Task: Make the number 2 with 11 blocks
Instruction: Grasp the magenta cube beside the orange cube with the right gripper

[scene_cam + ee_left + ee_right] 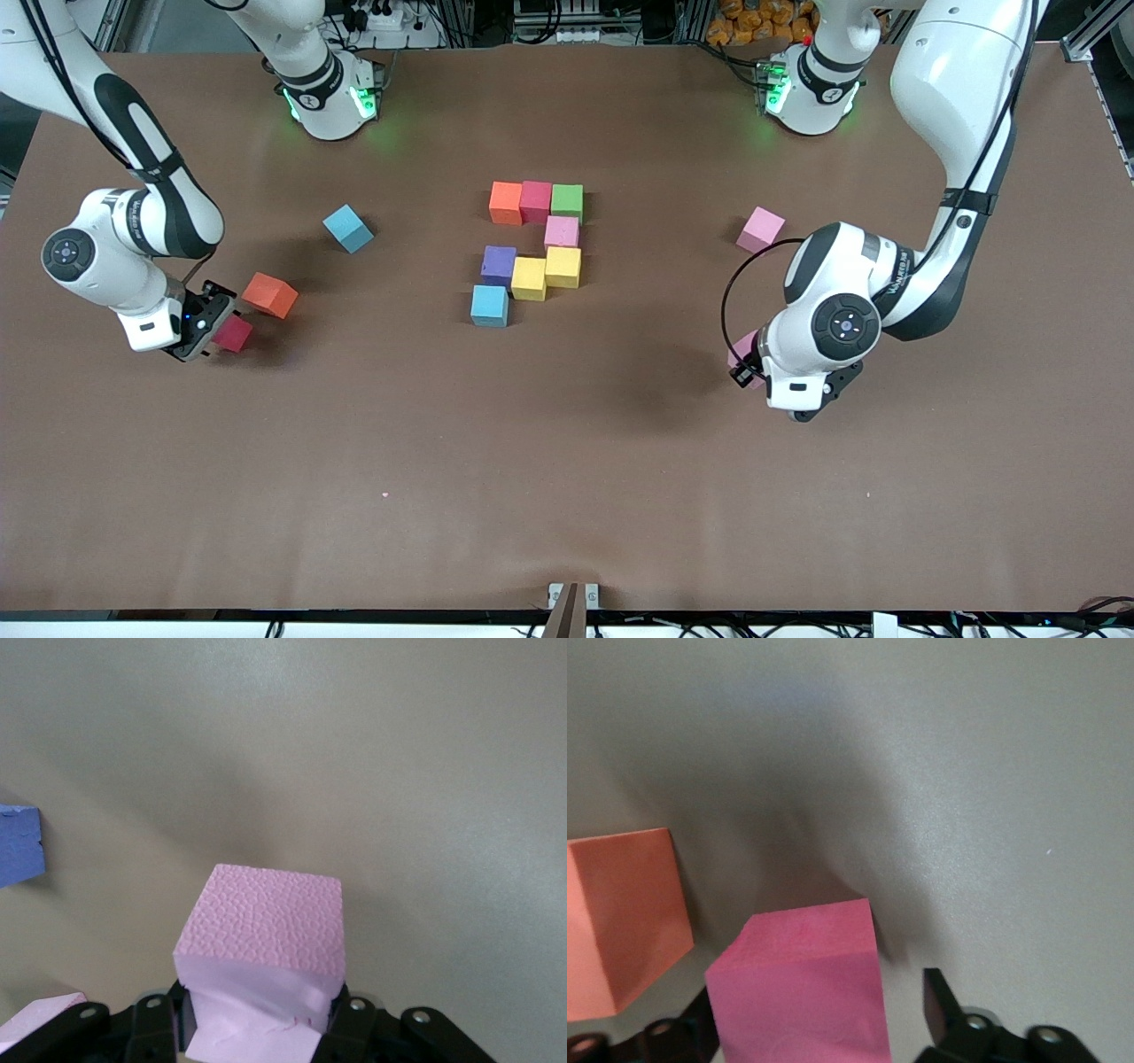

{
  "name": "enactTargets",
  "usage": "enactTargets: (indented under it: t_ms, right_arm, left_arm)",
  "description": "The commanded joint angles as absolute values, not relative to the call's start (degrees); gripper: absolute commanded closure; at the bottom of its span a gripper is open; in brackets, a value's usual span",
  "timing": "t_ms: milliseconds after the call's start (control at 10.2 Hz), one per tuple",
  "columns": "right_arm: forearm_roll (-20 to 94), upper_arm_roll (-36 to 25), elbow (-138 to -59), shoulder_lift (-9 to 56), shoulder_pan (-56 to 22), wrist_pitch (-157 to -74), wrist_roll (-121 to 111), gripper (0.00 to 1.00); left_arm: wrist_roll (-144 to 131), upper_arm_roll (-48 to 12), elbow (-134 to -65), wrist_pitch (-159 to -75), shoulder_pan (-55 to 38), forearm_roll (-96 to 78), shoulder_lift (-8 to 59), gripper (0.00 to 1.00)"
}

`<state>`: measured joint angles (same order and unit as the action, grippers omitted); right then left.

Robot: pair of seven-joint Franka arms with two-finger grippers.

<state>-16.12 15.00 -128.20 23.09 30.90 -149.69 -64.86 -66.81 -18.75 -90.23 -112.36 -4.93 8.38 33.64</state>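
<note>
Right wrist view: red block (799, 988) between fingers (943, 1001)

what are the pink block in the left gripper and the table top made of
Pink block, clamped in the left gripper: looks like lightweight foam, matte, going by its pebbled, cell-like top face and a torn-looking lower face. Table: seems covered with a brown, dull, paper-like or mat sheet, flat and uniform; which one is unclear.

Left tool (257, 1028) clamped; right tool (819, 1028) spread.
</note>
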Motion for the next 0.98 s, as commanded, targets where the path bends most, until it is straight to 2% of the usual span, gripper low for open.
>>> enactTargets:
  t_ms: [0, 195, 586, 879]
  right_arm:
    - [-16.35, 15.82, -127.71, 23.73, 31.12, -150.12, -66.36, 0.4]
    - [-16.09, 16.69, -127.53, 21.81, 31.03, -148.99, -65.58, 0.55]
    - [-15.73, 23.97, -125.42, 13.2, 29.98, -137.93, -56.48, 0.55]
    - [-14.95, 24.52, -123.14, 12.3, 21.12, -134.56, -40.75, 0.55]
  left_arm:
    - [-68.03, -18.81, -89.65, -111.62, -5.18, 8.61, 33.84, 0.82]
    - [-68.11, -18.81, -89.65, -111.62, -5.19, 8.61, 33.66, 0.82]
    - [-68.82, -18.81, -89.65, -111.71, -5.18, 8.61, 34.19, 0.82]
    - [-68.82, -18.81, -89.65, -111.97, -5.18, 8.79, 34.63, 0.82]
